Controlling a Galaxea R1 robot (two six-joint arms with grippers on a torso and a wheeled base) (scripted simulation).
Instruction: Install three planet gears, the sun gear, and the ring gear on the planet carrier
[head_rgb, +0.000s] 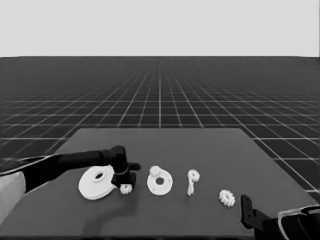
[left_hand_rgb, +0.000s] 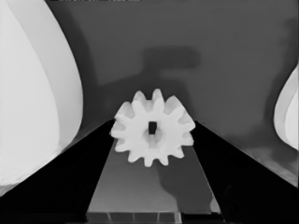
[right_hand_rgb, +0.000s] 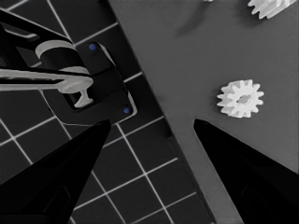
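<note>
Dark table (head_rgb: 165, 210), larger round part (head_rgb: 95, 183) just left of the left gripper (head_rgb: 123, 178), gear (head_rgb: 126, 188) between its fingers, smaller round part (head_rgb: 160, 182) right, another gear (head_rgb: 227, 198) near the right gripper (head_rgb: 246, 212)

Simulated test space, dark table (head_rgb: 165, 145), gridded floor (head_rgb: 160, 95), blank horizon

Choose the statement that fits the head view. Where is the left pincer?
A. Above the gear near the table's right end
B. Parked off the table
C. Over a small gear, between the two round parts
C: the left pincer hangs over a small gear, between the larger round part and the smaller round part.
</note>
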